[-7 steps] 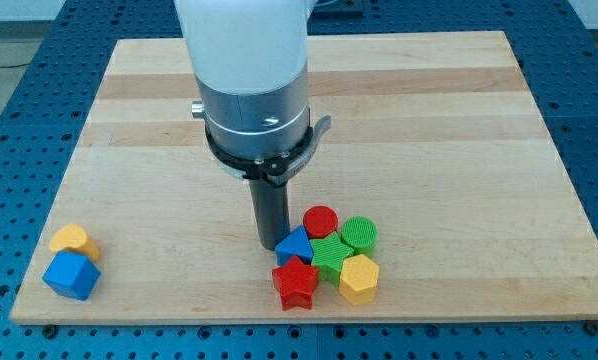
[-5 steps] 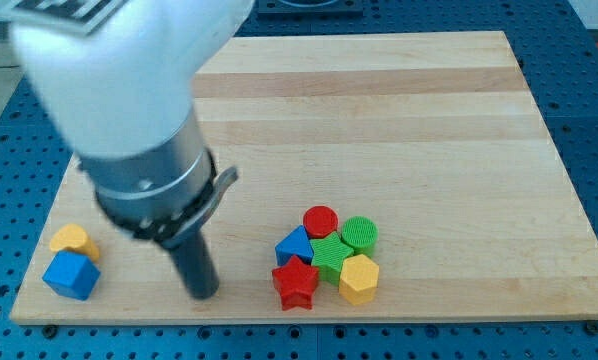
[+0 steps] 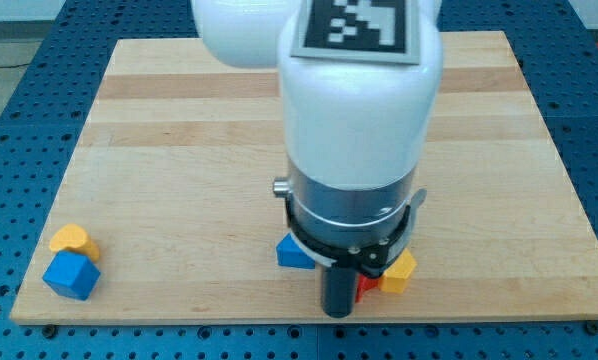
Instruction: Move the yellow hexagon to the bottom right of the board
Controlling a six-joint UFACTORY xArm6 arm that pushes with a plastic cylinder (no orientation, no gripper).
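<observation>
Pale smooth wooden board (image 3: pixel 159 150)

High frontal view over board (image 3: pixel 129 150)

Markings: no legible text.
Black-and-white fiducial marker (image 3: pixel 359 25) on the white arm housing (image 3: pixel 359 110); pattern only, no letters or numbers.

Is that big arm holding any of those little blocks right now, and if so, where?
Nothing is held. My tip is a bare rod that only pushes; it stands by the red block, near the yellow hexagon.
</observation>
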